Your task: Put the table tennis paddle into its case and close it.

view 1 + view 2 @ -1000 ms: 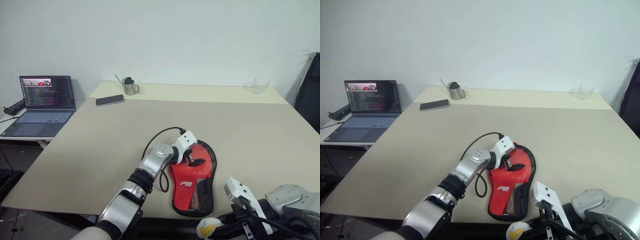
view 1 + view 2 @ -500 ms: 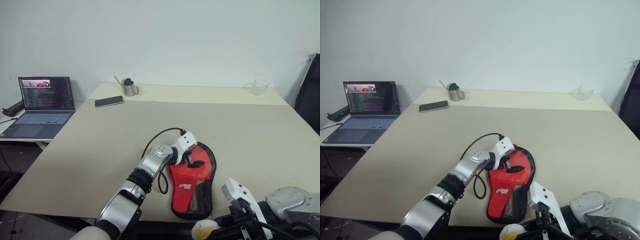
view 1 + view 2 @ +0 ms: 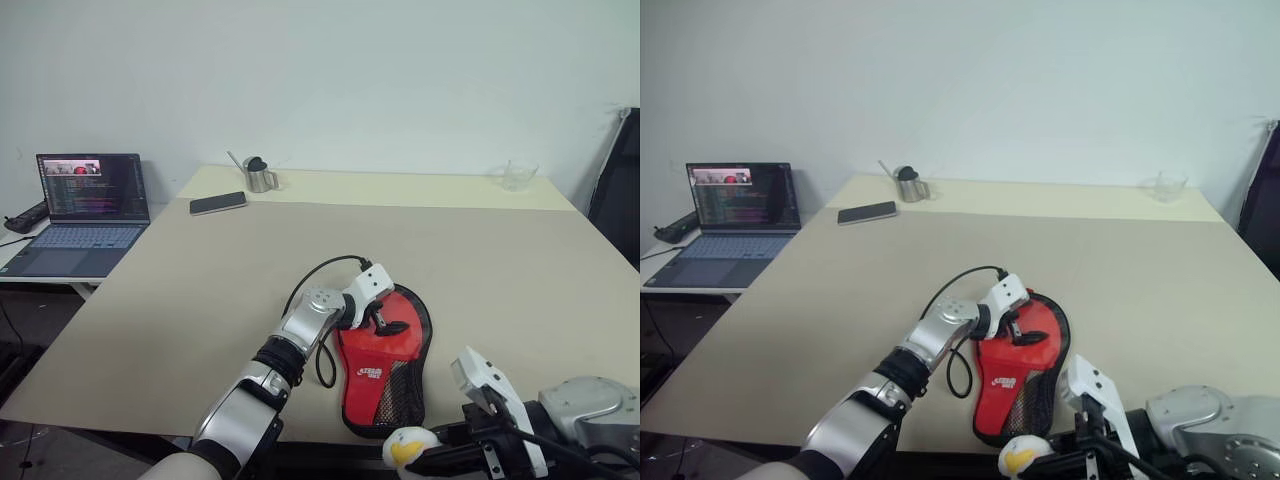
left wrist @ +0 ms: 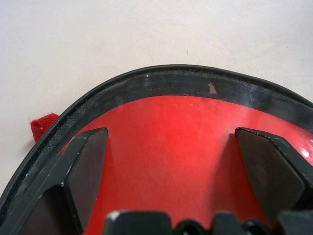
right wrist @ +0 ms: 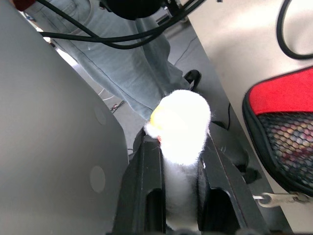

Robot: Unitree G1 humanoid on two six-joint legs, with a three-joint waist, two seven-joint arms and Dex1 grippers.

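Note:
The case (image 3: 385,360), red with a black rim and a mesh pocket, lies flat near the table's front edge. My left gripper (image 3: 386,319) rests open over its round end, and in the left wrist view both fingertips (image 4: 90,156) touch the red face (image 4: 166,117). Just beyond the table's front edge, my right gripper (image 3: 428,463) is shut on the case's white fluffy charm (image 5: 181,125). A small chain (image 5: 279,197) runs from the charm toward the mesh end (image 5: 288,142) of the case. The table tennis paddle is hidden.
A black cable (image 3: 320,275) loops from my left wrist over the table. At the far left of the table are a phone (image 3: 219,201) and a metal cup (image 3: 262,173), and at the far right a glass (image 3: 520,172). An open laptop (image 3: 85,205) sits on a side desk at the left.
My right gripper has risen slightly and rolled, still holding the charm. The left gripper and the case have stayed where they were.

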